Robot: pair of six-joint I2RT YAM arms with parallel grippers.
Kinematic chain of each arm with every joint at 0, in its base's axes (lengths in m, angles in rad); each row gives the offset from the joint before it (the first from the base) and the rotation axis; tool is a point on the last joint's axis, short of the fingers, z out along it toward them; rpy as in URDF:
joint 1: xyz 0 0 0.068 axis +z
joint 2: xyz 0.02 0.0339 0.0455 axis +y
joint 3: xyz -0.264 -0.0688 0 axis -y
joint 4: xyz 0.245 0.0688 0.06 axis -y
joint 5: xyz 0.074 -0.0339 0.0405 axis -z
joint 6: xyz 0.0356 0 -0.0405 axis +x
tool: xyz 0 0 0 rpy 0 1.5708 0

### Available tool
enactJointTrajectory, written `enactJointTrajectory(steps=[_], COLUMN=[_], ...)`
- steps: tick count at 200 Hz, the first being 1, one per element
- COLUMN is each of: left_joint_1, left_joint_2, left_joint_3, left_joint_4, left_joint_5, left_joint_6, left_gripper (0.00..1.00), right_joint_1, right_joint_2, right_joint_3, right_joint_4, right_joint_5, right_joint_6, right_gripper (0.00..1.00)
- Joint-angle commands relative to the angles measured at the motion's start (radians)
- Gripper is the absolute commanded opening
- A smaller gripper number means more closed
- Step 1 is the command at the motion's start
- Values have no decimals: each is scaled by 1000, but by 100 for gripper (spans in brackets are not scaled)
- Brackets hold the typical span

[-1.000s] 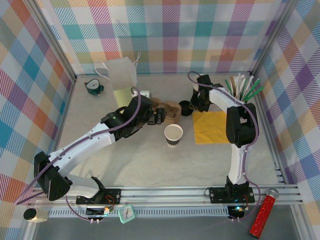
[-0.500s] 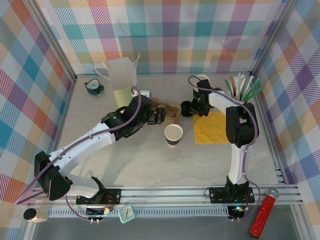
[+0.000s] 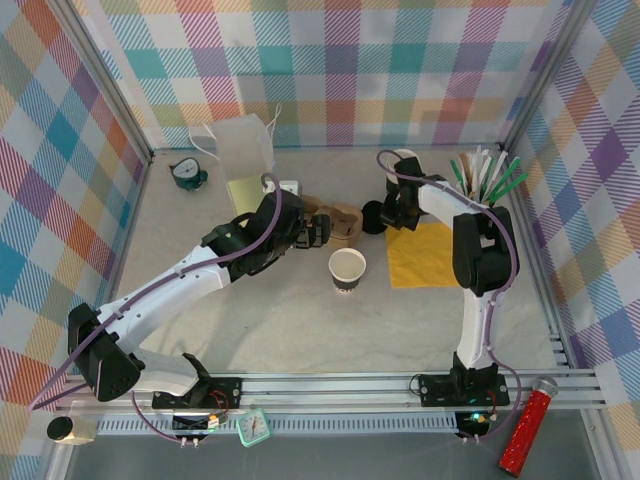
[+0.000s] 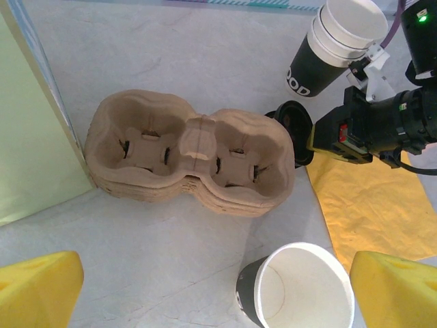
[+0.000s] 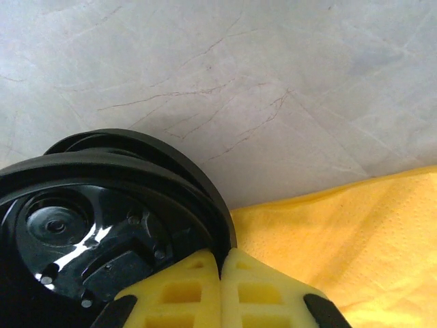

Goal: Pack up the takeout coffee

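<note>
Left gripper (image 4: 218, 295) is hovering, fingers (image 4: 41, 287) spread wide, beside brown pulp two-cup carrier (image 4: 191, 157); right gripper (image 5: 220, 273) is pressing clenched fingers (image 5: 181, 294) against glossy black cup lid (image 5: 102, 225).

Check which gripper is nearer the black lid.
Right. The right gripper is shut at the rim of the black lid; the left gripper, open, hovers by the pulp carrier, apart from the lid.

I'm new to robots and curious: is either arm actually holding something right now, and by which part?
The right gripper pinches the black lid by its rim. The left gripper is open, holding nothing.
</note>
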Motion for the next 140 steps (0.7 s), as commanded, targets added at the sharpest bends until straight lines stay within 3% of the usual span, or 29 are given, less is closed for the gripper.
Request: enactJointTrajectory(steps=[1, 61, 140], left_joint_1=[-11, -10, -10], left_joint_2=[-30, -24, -30], left_joint_3=[-2, -7, -5], left_joint_4=[7, 28, 9], left_joint_5=[-21, -7, 5], left_joint_6=[3, -3, -15], left_gripper=[100, 100, 100], right_joint_1=[7, 7, 10], right_joint_2=[-89, -174, -89], right_joint_3=[-4, -24, -61], right_joint_4=[-23, -52, 24], right_joint_5=[12, 25, 19], right_joint_6=[6, -20, -29], right_gripper=[0, 0, 2])
